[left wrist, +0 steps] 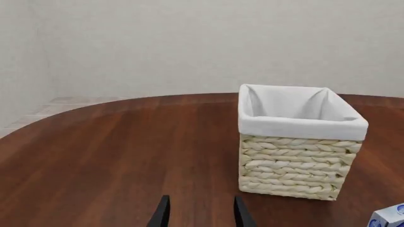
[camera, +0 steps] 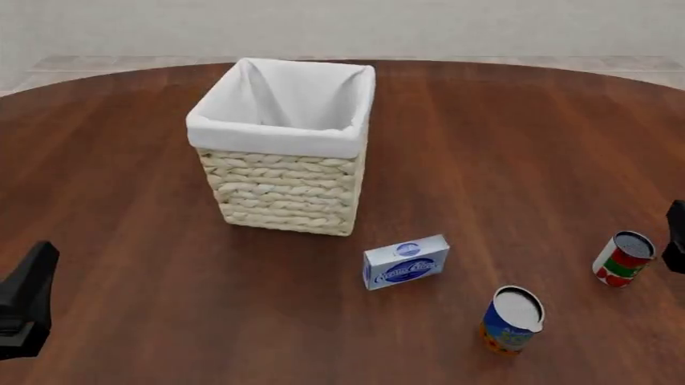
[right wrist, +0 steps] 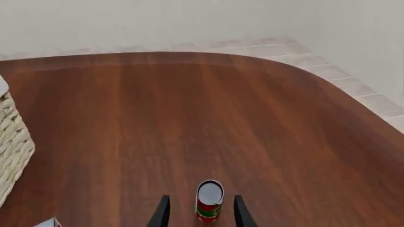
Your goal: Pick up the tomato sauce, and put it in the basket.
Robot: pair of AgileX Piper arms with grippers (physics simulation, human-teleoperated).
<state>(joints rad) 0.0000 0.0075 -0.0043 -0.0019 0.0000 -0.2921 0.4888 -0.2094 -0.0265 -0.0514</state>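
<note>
Early stage: nothing is grasped yet and the basket is seen to hold nothing but its white lining. The sauce stands upright on the desk, at the right side near the front, well apart from the basket, which sits left of centre and further back. In the right wrist view the sauce is framed between the two parted fingers of the right tool, lined up but not yet gripped; whether the fingers are level with the can or above it cannot be told. In the front view only a dark sliver of the right tool is seen at the frame edge, just beside the sauce. The left tool is spread apart and holds nothing, pointed past the basket with bare desk between its fingers.

A blue carton and a blue-and-orange can lie between sauce and basket, untouched.

Judged remaining: closing on the sauce, lift, carry leftward over the carton, release above the basket opening. Almost all of the task is left.
</note>
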